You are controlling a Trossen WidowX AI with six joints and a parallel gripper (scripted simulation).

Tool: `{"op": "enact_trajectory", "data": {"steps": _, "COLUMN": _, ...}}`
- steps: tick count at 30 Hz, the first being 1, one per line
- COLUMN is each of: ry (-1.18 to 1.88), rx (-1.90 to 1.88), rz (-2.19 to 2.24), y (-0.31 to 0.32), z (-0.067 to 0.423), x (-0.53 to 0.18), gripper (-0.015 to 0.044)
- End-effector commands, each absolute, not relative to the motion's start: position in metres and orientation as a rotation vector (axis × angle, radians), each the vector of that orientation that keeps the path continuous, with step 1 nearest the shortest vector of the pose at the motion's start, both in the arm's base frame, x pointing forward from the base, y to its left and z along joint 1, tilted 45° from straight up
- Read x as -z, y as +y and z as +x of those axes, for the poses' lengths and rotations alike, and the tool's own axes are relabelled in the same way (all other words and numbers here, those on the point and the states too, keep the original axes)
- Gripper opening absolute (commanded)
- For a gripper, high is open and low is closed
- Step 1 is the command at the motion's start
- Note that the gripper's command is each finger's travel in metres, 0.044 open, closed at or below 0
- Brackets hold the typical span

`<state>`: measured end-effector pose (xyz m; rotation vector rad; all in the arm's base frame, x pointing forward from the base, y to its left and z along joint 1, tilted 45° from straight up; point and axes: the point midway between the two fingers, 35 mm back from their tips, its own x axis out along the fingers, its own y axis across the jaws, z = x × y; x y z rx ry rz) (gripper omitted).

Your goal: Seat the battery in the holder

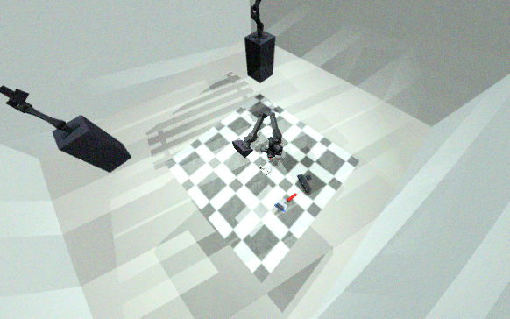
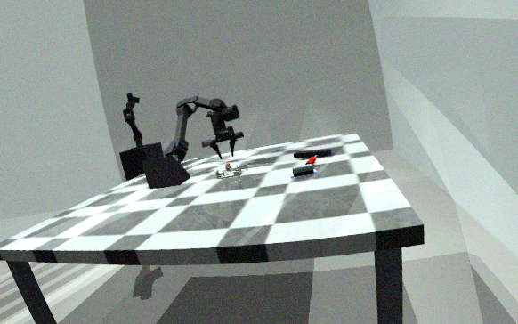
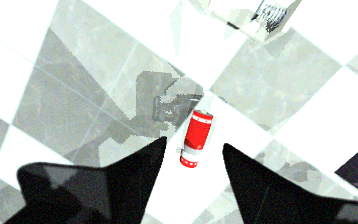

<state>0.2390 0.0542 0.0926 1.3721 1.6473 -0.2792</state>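
While the gripper (image 3: 192,150) hangs above the checkered table (image 2: 311,231), its fingers stand about half open and grip nothing. Below the gap between them, a red battery (image 3: 196,138) lies on a white square. Past it sits a pale holder (image 3: 250,17); its spring shows, and it seems to have nothing inside.
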Motion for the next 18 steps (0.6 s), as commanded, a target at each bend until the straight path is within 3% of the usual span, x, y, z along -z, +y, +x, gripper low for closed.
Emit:
{"op": "enact_trajectory", "data": {"steps": 1, "ry": 1.764, "rx": 0.385, "rz": 1.517, "y": 0.0589, "z": 0.2314, "x": -0.0949, "gripper": 0.0246}}
{"op": "enact_trajectory", "data": {"steps": 18, "ry": 1.763, "rx": 0.386, "rz": 1.516, "y": 0.0661, "z": 0.2322, "x": -0.0871, "gripper": 0.0246}}
